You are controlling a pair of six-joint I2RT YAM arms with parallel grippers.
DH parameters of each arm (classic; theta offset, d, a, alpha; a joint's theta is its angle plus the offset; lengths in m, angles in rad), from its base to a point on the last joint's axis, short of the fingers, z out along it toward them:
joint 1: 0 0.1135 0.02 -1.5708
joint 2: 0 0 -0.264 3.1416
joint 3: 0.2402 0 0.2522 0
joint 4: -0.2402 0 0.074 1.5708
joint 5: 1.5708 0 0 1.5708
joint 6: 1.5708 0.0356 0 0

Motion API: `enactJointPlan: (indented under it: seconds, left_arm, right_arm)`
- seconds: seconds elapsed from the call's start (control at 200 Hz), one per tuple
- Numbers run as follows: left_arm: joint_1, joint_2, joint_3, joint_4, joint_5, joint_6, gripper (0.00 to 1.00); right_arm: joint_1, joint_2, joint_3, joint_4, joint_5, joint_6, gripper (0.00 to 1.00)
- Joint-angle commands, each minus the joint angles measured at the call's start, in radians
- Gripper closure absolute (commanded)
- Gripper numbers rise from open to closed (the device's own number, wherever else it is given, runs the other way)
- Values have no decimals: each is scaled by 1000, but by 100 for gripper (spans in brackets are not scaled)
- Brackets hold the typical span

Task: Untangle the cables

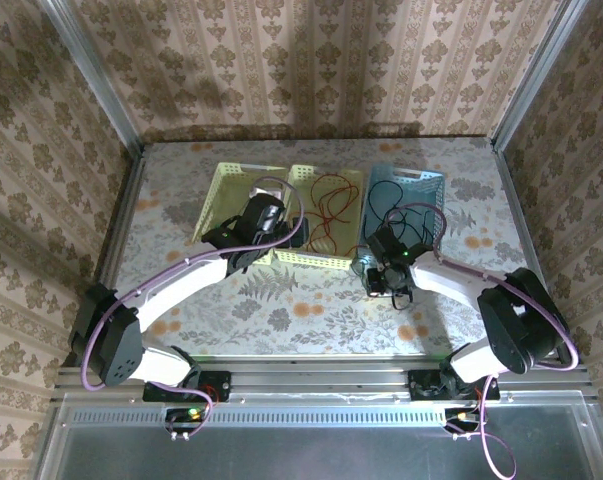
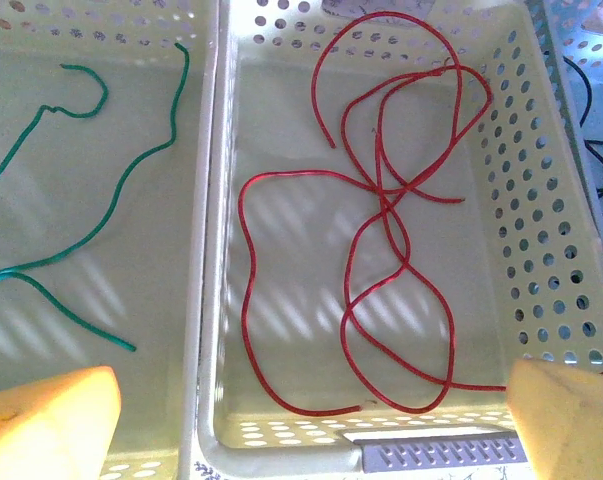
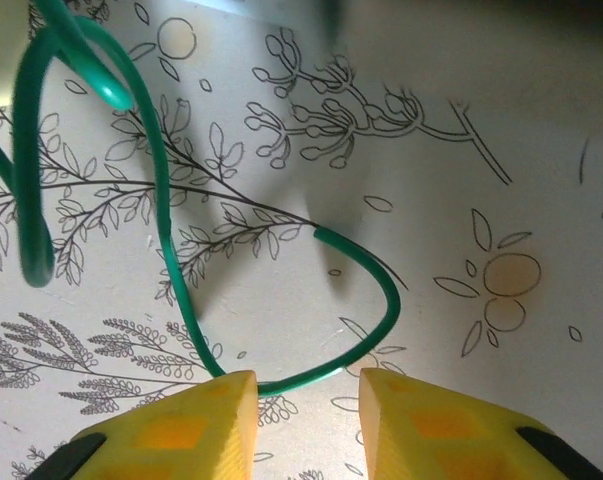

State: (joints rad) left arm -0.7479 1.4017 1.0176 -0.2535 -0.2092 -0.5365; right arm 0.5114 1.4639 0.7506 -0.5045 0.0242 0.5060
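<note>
Seen from above, my left gripper point(image 1: 266, 222) hangs over the yellow baskets point(image 1: 243, 166). The right gripper point(image 1: 389, 278) sits low over the flowered worktop point(image 1: 281, 310), just in front of the blue basket point(image 1: 421, 176).

The left wrist camera looks down on a red cable point(image 2: 381, 200) looped over itself in one basket and a green cable point(image 2: 131, 180) in its neighbour. The left gripper's fingers stand wide apart and hold nothing.

At the right wrist, a loose green cable point(image 3: 171, 270) curls above the worktop and crosses just beyond the fingertips point(image 3: 211, 410). They stand a narrow gap apart, wider than the strand, and clamp nothing I can see. To do this well, I judge, I should centre the strand between the fingers before closing. Then I should lift slowly so its free end trails clear.
</note>
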Motion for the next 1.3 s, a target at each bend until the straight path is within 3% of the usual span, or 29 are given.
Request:
enactJointPlan:
  seconds: [0.0,0.326,0.707,1.298]
  left_arm:
    - [-13,4,40,4,-9,23,0]
    - [-19,16,49,-2,-12,26,0]
    - [-19,21,54,-4,-8,27,0]
    - [-26,32,76,-9,-1,34,0]
  right_arm:
    - [-3,-49,-29,-37,42,35,65]
    - [-56,-148,-63,19,11,56,62]
    - [-62,-79,-50,70,-5,66,61]
    - [-59,8,-51,67,76,130,63]
